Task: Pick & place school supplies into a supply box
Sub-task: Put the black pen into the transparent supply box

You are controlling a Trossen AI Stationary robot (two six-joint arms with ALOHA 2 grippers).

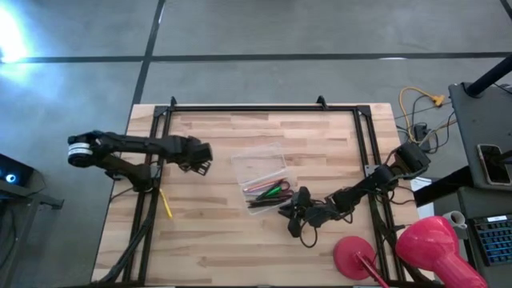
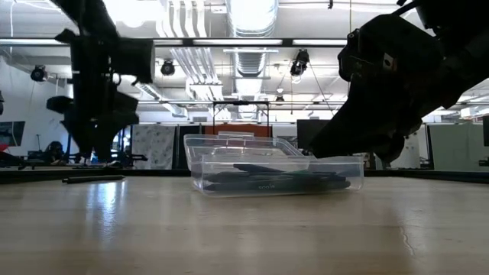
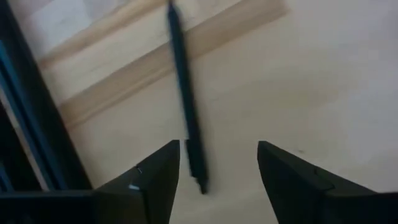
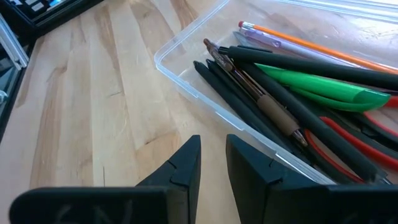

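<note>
The clear supply box [image 1: 240, 160] rests on the table's middle. It holds a green pen [image 4: 311, 84], several dark pens [image 4: 261, 93], an orange pencil [image 4: 311, 43] and red-handled scissors [image 4: 348, 140]. My right gripper [image 4: 213, 144] hovers at the box's near right corner [image 1: 290, 214], its fingers a narrow gap apart with nothing between. My left gripper [image 3: 217, 149] is left of the box [image 1: 202, 164]. It points down, open, over a dark pen [image 3: 183, 93] lying flat on the wood, and the pen's end sits between the fingers. A yellow pen [image 1: 166, 203] lies near the left edge.
A black metal frame [image 1: 264, 108] runs along the table's far and side edges. Two big pink round objects [image 1: 432, 248] sit at the near right corner. Cables [image 1: 416, 104] lie beyond the far right corner. Bare wood stretches in front of the box [image 2: 229, 164].
</note>
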